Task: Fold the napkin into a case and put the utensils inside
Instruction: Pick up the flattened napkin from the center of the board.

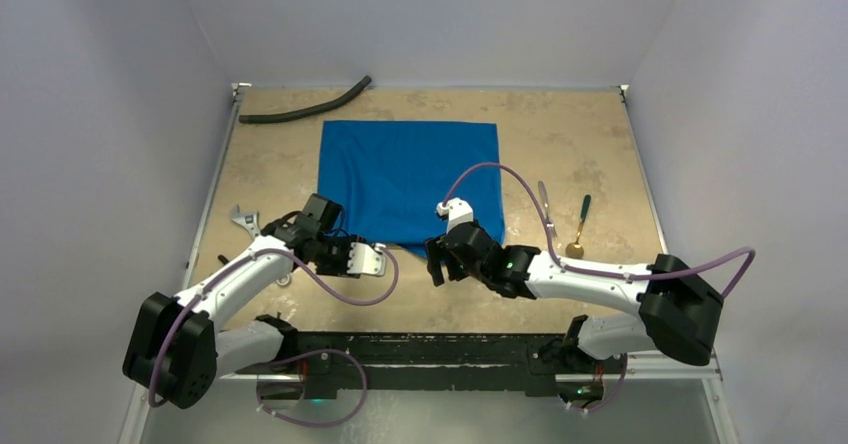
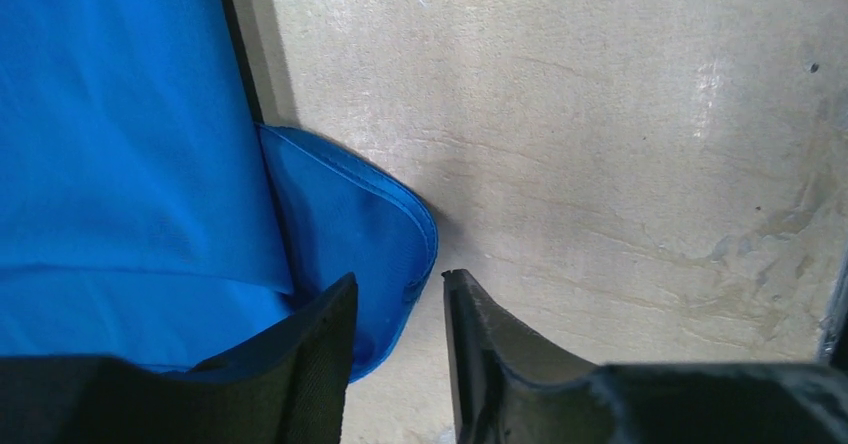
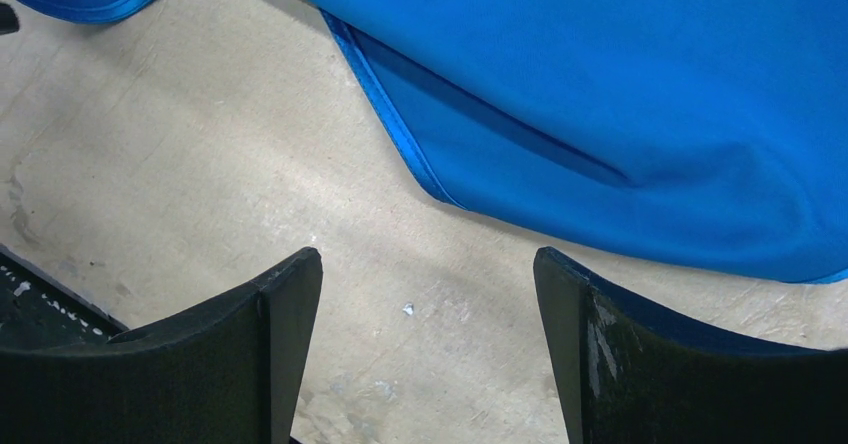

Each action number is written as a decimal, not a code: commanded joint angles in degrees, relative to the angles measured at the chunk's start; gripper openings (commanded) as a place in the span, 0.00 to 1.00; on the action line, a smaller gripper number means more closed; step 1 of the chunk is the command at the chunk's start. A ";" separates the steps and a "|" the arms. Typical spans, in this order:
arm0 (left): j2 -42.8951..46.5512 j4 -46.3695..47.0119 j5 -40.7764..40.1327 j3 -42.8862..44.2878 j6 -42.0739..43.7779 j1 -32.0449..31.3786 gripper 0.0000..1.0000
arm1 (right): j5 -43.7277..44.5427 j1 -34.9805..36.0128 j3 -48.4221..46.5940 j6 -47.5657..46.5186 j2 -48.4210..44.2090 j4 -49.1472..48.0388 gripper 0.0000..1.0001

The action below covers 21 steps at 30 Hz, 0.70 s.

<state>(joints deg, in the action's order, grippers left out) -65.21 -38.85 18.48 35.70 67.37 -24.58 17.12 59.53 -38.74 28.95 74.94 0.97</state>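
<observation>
The blue napkin [image 1: 410, 179] lies spread flat on the table's far middle. Its near-left corner [image 2: 370, 234] curls up between the fingers of my left gripper [image 2: 395, 279], which stand a little apart around the hem without pinching it. In the top view, my left gripper [image 1: 386, 252] sits at the napkin's near edge. My right gripper [image 3: 430, 259] is open over bare table just short of the napkin's near edge [image 3: 650, 84], its place in the top view [image 1: 436, 264] beside the left one. The fork [image 1: 545, 204] and the gold-bowled spoon [image 1: 579, 232] lie right of the napkin.
A long black hose [image 1: 305, 109] lies along the back left. A silver wrench [image 1: 245, 222] rests at the left edge by my left arm. Grey walls close in the table on three sides.
</observation>
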 commanded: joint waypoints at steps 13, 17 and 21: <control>-2.33 -2.07 -4.30 2.01 7.34 -0.87 0.00 | -7.21 0.11 4.21 -1.64 -3.69 -7.12 0.89; -1.71 -1.05 -2.69 4.41 4.50 -0.82 0.00 | -6.77 0.14 4.95 -3.71 -3.57 -10.67 0.89; -2.06 -1.46 -0.94 13.19 -2.87 -0.76 0.00 | -6.89 0.10 5.13 -6.09 -2.49 -12.15 0.90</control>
<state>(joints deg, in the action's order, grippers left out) -67.61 -41.06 14.74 39.44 70.48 -25.19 10.70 59.53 -34.11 26.09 72.62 -7.18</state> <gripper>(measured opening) 0.016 0.889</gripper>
